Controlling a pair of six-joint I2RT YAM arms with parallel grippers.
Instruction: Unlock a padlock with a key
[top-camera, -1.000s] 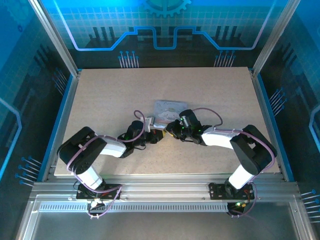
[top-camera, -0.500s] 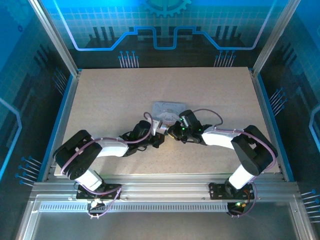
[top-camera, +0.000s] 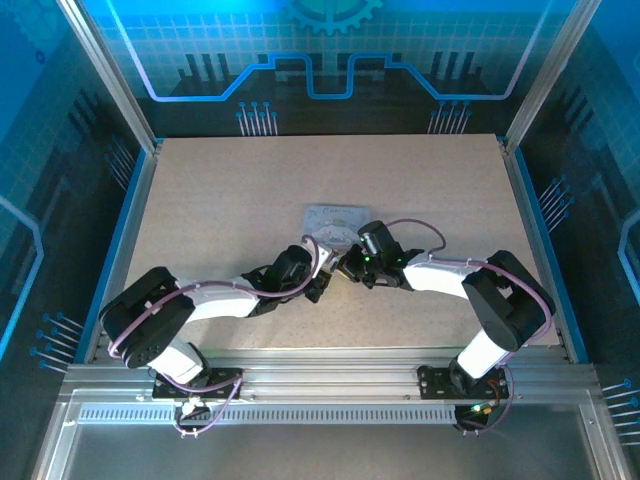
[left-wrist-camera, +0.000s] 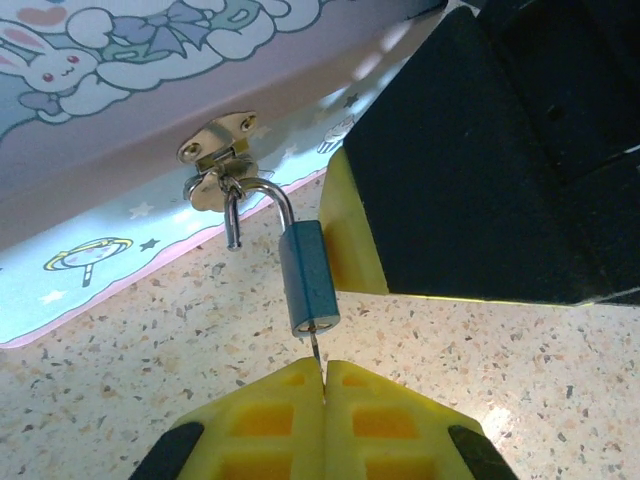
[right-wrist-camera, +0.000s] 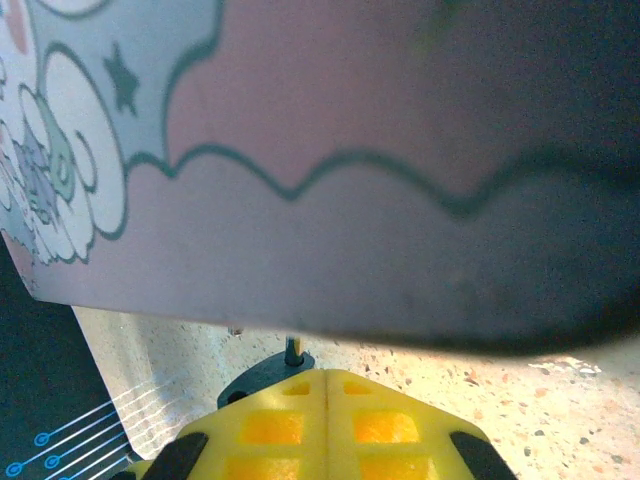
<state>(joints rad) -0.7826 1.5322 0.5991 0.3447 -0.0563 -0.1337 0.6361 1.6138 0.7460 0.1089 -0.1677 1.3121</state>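
Now left claw (left-wrist-camera: 323, 388) pinches the key (left-wrist-camera: 316, 350), seated in the padlock (left-wrist-camera: 308, 285) at six o'clock; right claw (right-wrist-camera: 325, 385) closed at three. Shackle (left-wrist-camera: 262, 193) looks sprung; next, unhook it.

**Change over the last second, seen from above.** The left arm (top-camera: 215, 298) has stretched forward and to the right. Its elbow (top-camera: 140, 322) has sunk toward the near edge of the tabletop (top-camera: 200, 190), so the forearm now lies lower and longer. The left tool (top-camera: 325, 268) has turned with its fingertips almost in place. It began close to the right tool (top-camera: 346, 268) and still sits just beside it, at the near edge of the tin (top-camera: 335, 215). The tin itself has slid slightly left and toward the arms. The right tool's fingers (right-wrist-camera: 270, 425) have drawn together, closing the small gap they held earlier.
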